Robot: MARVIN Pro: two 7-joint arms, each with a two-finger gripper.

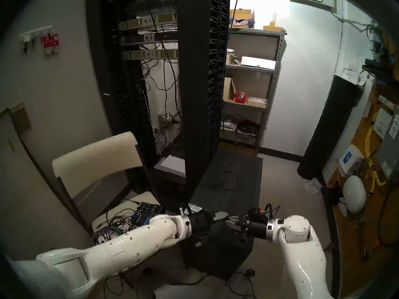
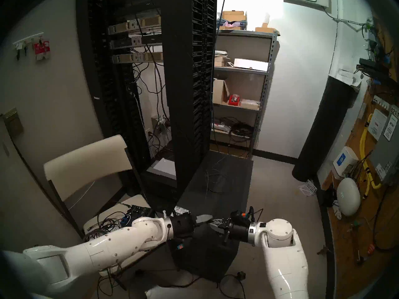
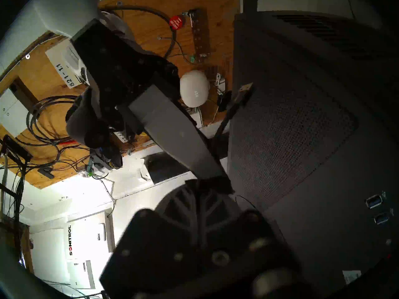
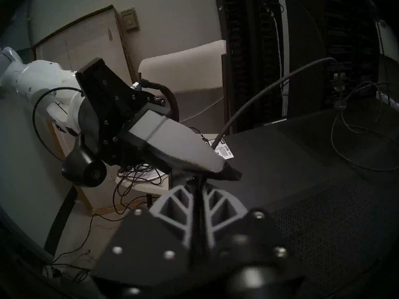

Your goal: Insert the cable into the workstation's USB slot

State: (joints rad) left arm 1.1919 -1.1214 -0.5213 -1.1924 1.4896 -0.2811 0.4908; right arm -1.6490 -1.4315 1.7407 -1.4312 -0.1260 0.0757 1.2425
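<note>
Dim equipment room with a tall black server rack point(image 1: 194, 76), metal shelves behind it and a cream chair point(image 1: 97, 158) piled with cords. On the floor stands the black workstation point(image 1: 228, 184). Both arms meet above its near end.

The left gripper point(image 4: 226, 169) and the right gripper point(image 4: 198, 184) have their jaws pressed together, tip to tip. The cable point(image 4: 259, 91) rises in a stiff grey arc from the spot where they meet. Its plug point(image 3: 245, 91) hangs free in the air beside the mesh panel.

The task looks only partly done. The cable is lifted, but the plug is not inserted. Two blue USB slots point(image 3: 374, 202) sit open on the workstation, well apart from the plug. Aiming and pushing in remain.

Each gripper hides the other's tips, so which one clamps the cable cannot be told. Thin loops on the workstation's top are hard to trace in the gloom.
</note>
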